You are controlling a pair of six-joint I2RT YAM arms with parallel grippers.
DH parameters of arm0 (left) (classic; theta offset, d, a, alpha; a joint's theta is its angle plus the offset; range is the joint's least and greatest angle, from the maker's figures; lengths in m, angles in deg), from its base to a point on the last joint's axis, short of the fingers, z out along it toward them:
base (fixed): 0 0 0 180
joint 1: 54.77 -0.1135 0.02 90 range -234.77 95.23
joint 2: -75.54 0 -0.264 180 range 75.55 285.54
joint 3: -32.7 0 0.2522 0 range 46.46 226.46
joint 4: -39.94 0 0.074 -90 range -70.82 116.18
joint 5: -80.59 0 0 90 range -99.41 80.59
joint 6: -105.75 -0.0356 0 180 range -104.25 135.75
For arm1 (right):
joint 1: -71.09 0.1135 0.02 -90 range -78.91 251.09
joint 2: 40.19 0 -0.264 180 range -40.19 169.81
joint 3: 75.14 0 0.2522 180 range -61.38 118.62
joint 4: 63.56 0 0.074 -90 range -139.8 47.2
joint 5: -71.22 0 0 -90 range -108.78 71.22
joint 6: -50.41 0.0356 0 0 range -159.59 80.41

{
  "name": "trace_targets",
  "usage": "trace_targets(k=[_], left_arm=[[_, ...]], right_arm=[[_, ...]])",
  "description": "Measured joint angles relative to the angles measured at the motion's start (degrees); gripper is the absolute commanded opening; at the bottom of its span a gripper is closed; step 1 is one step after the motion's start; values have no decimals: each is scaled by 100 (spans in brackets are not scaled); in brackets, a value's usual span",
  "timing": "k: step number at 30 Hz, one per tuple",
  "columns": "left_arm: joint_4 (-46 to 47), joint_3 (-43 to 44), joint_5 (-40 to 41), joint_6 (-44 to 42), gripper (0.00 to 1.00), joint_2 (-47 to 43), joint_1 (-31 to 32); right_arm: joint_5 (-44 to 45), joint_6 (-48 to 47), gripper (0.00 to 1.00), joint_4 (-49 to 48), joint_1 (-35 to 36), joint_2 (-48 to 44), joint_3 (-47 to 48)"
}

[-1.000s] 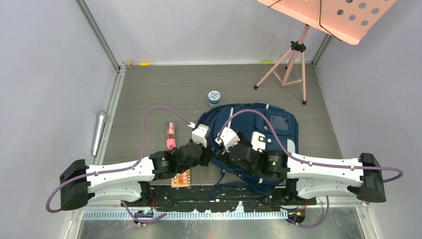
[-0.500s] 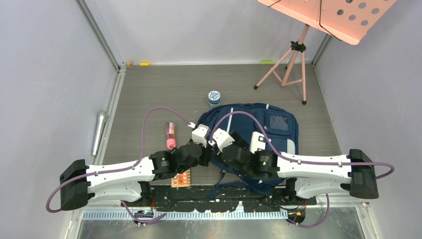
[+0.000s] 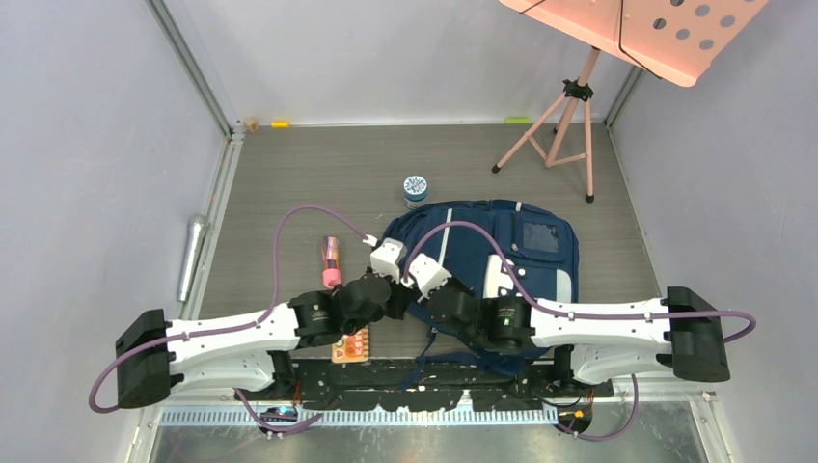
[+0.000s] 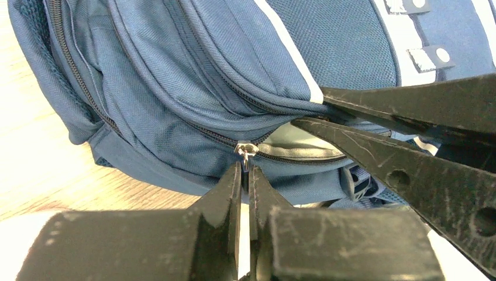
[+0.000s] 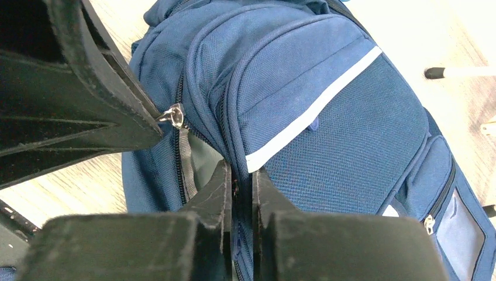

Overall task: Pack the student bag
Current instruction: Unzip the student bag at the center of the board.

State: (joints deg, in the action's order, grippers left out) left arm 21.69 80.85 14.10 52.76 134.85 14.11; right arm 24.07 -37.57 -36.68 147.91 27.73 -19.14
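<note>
Wood-grain table (image 3: 289, 183) | left jaws clamp metal zip pull (image 4: 246, 150) | right jaws pinch woven student bag (image 5: 327, 117)

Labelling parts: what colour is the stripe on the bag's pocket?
Pale grey-white stripe on navy bag; right wrist view shows it best.

no text, brand, number or sign can be read in any view. left arm (image 3: 315, 311) and right arm (image 3: 509, 314): small white print on the black joint housings, too small to read. jar lid (image 3: 415, 185): blue-and-white pattern, possibly a printed label, illegible. bag (image 4: 193, 88): white patches (image 4: 430, 57) showing no lettering. orange card (image 3: 352, 345) at the near edge: pale markings, not resolvable.
</note>
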Motion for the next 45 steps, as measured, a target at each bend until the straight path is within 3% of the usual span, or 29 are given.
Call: trace_targets(k=[14,25,36,37,41,43,45], left_arm=[[-271,439,-238,-603,0,192,-1001],[24,1104,-1519,-1469,0,1335,-2286],[479,1663,-2332,-2175,0,2430,-2861],[490,1661,-2402,-2208,0,2433,-2876],[787,1438,-2817,-2251,0,2352,-2992],[1034,1176,-3027,-2232,0,2267,-3036],[1209,918,-3178,-2212,0,2201,-3062]], right_arm=[[-15,358,1,713,-15,-684,66],[-111,638,1,1305,-79,-879,332],[-146,820,2,1600,-83,-1102,391],[-149,826,4,1613,-83,-1102,402],[-133,809,48,1639,-83,-1093,450],[-94,807,64,1639,-81,-1047,501],[-13,702,72,1604,-76,-918,579]])
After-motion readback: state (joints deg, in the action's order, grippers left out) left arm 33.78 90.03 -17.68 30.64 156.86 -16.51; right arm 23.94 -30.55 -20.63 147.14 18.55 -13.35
